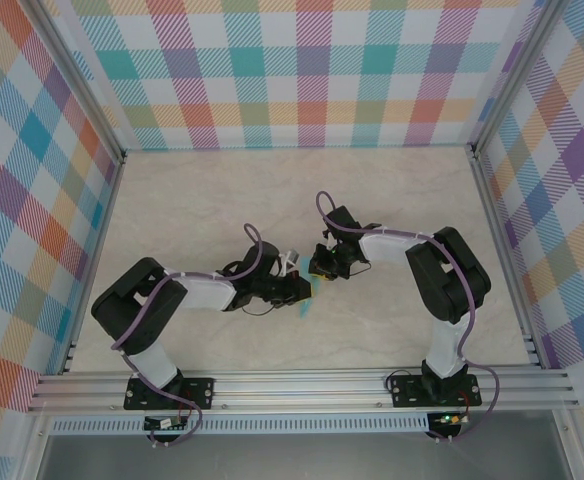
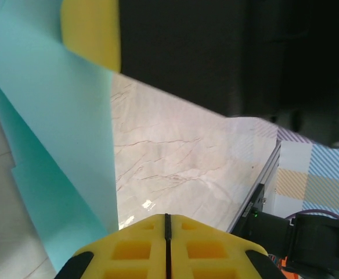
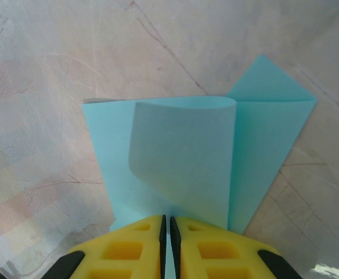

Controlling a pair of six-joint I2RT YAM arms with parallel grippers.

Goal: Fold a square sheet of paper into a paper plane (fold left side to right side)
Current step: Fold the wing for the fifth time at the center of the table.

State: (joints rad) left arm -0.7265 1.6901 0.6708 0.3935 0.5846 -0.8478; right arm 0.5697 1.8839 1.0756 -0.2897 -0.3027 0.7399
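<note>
Curling off open table (image 1: 222, 200), the paper (image 3: 181, 151) is at the fingertips of the slightly open right hand (image 3: 166, 220); left hand (image 2: 167, 218) closed

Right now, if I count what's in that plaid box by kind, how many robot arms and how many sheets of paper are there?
Robot arms: 2 (left arm, right arm)
Light-turquoise sheet of paper, partly folded: 1
Total: 3
</note>
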